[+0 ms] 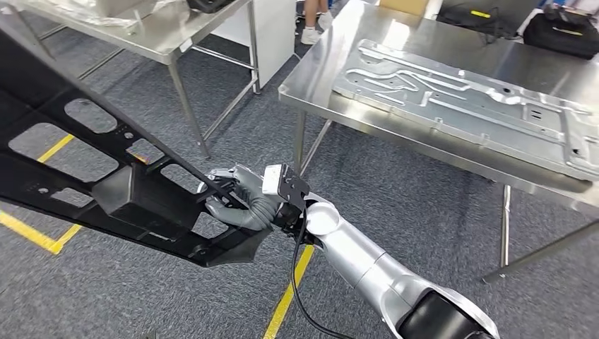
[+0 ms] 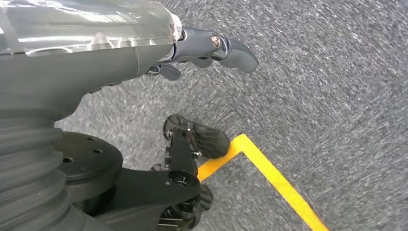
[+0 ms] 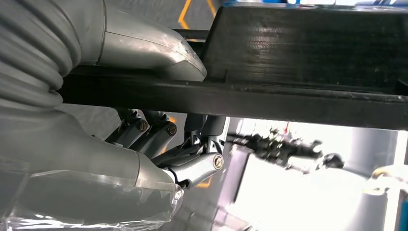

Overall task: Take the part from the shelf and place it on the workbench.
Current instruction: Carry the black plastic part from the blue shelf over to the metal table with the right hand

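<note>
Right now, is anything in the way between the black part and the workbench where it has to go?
The right hand grips the black part. The workbench already carries a large grey metal panel over much of its top; its near-left corner and a strip behind the panel are bare. The floor between looks open.

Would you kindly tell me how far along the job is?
Done: the black part is off the shelf. In hand: the right hand grips its edge, carrying it above the carpet. Left: setting it on the workbench, which already holds a metal panel.
</note>
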